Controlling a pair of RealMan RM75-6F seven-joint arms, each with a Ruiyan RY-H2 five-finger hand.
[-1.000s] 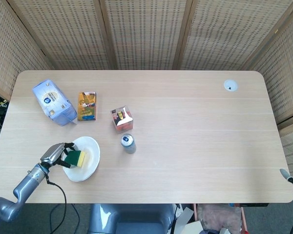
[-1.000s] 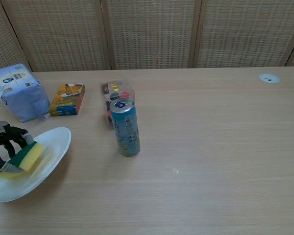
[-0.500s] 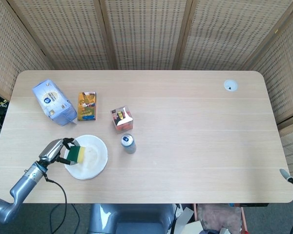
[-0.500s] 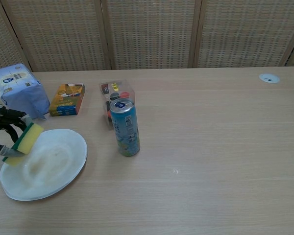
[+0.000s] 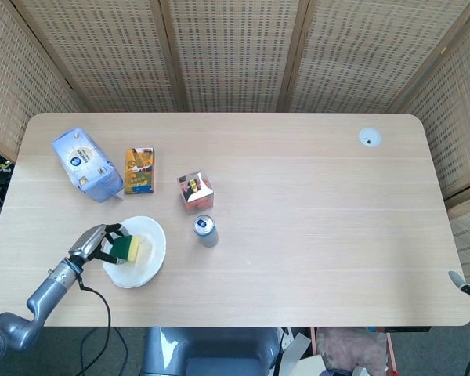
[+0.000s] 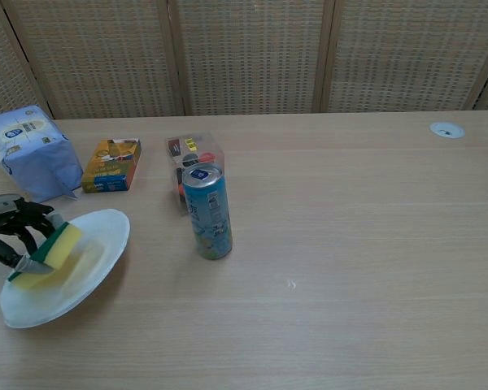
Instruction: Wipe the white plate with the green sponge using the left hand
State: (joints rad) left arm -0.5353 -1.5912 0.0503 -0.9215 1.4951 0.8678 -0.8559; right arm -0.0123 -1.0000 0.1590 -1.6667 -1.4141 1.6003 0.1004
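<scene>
The white plate [image 5: 145,258] [image 6: 89,264] lies near the table's front left edge and looks tipped, its right rim raised. My left hand [image 5: 96,244] [image 6: 12,231] grips the green and yellow sponge [image 5: 131,248] [image 6: 53,250] and presses it on the plate's left part. The right hand shows only at the right edge of the head view.
A blue can [image 5: 204,229] [image 6: 206,211] stands just right of the plate. Behind it sit a clear box [image 5: 196,190] [image 6: 193,165], an orange carton [image 5: 139,170] [image 6: 111,165] and a blue tissue pack [image 5: 86,164] [image 6: 31,152]. A round white grommet [image 5: 369,138] [image 6: 446,129] is at the far right.
The sponge slid from the plate's left rim back onto its surface. The plate, flat half a second ago, has tipped up on its right side again and shifted left.
</scene>
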